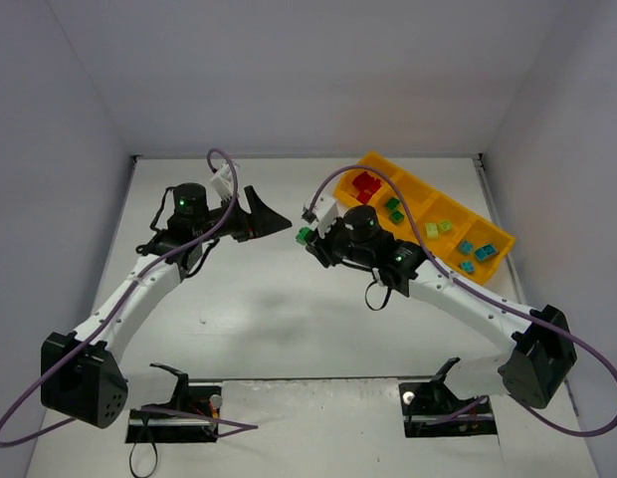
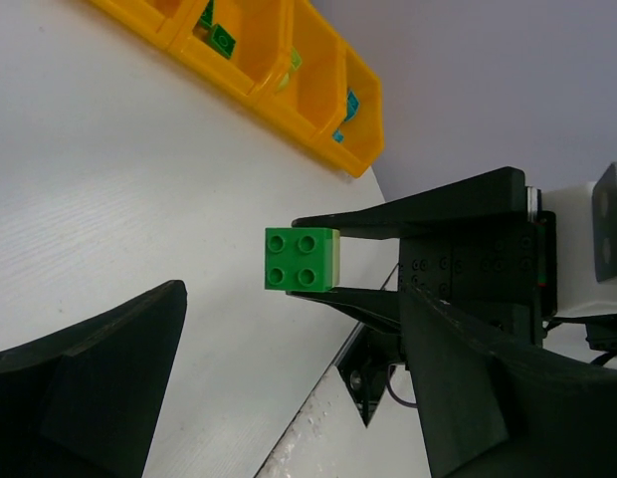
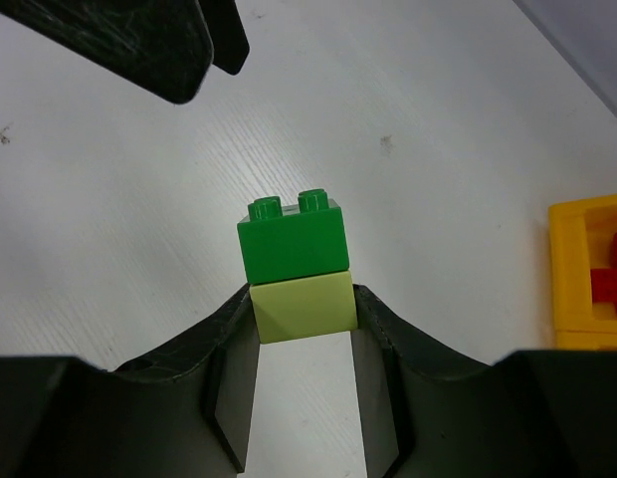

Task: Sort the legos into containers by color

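Observation:
My right gripper is shut on a pale yellow-green lego, and a green lego is stuck on that one's far end. The pair hangs above the table, left of the tray. In the left wrist view the green lego shows its four studs between the right gripper's fingers. My left gripper is open, a short way left of the pair and not touching it. The containers hold red legos, dark green legos, yellow-green legos and teal legos.
The orange-yellow tray runs diagonally at the back right, near the right wall. Grey walls close in the white table on three sides. Two black stands sit at the near edge.

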{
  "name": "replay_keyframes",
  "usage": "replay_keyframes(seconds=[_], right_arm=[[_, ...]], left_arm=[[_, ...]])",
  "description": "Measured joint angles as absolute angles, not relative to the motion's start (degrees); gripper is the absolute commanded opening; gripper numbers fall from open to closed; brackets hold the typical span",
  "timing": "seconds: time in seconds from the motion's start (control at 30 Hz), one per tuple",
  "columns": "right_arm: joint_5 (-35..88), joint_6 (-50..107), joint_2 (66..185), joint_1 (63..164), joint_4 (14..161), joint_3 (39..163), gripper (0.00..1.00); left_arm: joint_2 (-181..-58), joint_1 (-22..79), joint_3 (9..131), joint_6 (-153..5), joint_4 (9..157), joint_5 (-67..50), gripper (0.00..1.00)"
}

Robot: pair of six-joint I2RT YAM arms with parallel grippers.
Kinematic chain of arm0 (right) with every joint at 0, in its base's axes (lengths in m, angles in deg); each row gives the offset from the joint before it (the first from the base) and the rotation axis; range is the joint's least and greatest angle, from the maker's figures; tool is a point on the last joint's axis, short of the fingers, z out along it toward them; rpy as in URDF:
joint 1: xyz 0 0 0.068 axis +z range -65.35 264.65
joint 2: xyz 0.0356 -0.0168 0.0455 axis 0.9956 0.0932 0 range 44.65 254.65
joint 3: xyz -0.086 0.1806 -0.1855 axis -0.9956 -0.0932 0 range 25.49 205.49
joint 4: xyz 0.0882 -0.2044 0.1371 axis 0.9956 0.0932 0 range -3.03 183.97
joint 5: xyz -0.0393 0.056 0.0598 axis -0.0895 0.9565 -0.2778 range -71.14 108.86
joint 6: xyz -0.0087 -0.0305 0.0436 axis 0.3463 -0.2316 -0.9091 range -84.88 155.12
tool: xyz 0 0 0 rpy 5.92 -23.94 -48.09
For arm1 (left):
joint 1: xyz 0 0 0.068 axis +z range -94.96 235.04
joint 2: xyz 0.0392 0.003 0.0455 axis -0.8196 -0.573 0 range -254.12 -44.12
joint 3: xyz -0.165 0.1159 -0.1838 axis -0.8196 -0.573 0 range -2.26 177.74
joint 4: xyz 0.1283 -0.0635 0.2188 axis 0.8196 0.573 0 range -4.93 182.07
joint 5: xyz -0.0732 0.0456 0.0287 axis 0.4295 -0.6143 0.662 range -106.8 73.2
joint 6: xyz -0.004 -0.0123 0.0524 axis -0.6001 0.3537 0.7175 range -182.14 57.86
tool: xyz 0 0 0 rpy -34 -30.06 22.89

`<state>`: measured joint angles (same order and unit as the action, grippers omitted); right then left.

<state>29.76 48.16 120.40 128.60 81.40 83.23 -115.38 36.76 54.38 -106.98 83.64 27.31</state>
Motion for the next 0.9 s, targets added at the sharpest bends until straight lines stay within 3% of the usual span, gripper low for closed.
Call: replay_keyframes(seconds=[0.5,0.7,0.9], right_arm=[[29.76,47.09,119.63,128.60,81.12,83.16,0.00],[29.76,46.93,118.65,128.60,81.08,82.48,0.00],[29.76,46.85,118.65,128.60,80.90,81.91,0.00]], left_arm=[[-119.93,31.58,55.25,-109.12,80.65,27.40,0.81],[-121.48,31.36,56.50,-109.87,80.40,26.97,0.61],[-122.90,31.05,56.54,-110.61,80.01,27.66,0.61]])
